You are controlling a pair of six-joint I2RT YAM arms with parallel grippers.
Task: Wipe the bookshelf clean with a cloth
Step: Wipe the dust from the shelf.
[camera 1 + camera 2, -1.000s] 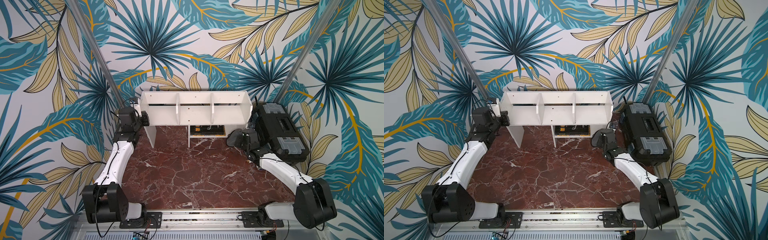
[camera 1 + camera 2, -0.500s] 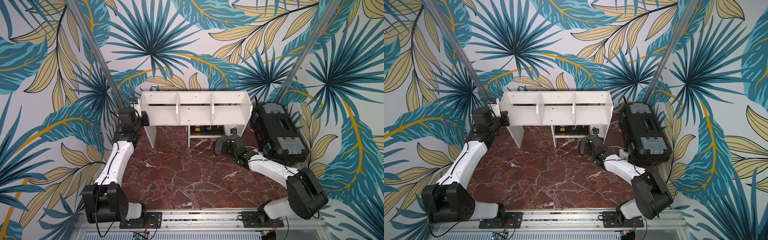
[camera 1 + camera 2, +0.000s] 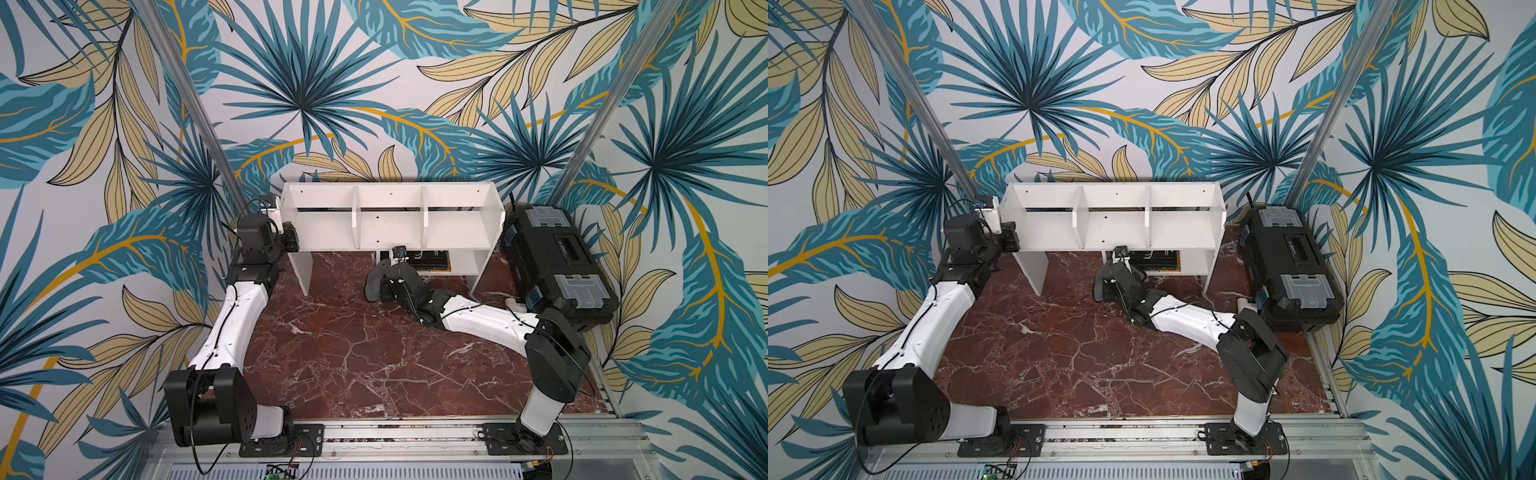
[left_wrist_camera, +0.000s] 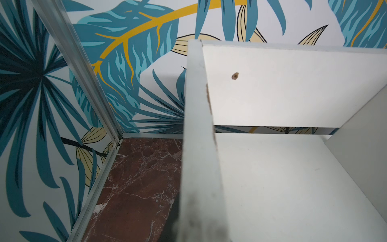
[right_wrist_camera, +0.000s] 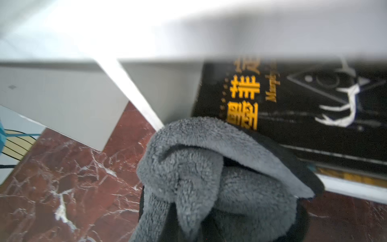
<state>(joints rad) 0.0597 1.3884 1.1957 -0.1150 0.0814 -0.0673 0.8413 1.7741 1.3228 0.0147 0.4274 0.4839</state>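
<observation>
The cloth (image 5: pixel 199 167), a fuzzy dark-grey wad, is pinched in the right pincer (image 3: pixel 383 286). The jaws are pressed together on it and lie mostly buried under its folds in the right wrist view. In both top views that pincer hangs low over the red-brown marble desk (image 3: pixel 353 357), with the right arm stretched out close above the surface. The cloth sits in front of the bookshelf (image 3: pixel 390 228), just beside its middle leg panel and at the open front of its lower shelf. Whether the fabric touches the desk cannot be told. A black book (image 5: pixel 293 104) with yellow characters lies flat on that lower shelf. The top fold of the cloth overlaps the book's near corner in the right wrist view, but contact is unclear. At the far left end of the bookshelf, the left pincer (image 3: pixel 291 237) is clamped on the white end panel. In the left wrist view the panel's chipped edge runs straight down the middle of the picture. A black toolbox (image 3: pixel 557 257) with grey latches stands just beside the bookshelf's right end. A leaf-patterned wall (image 3: pixel 374 83) rises behind everything.
</observation>
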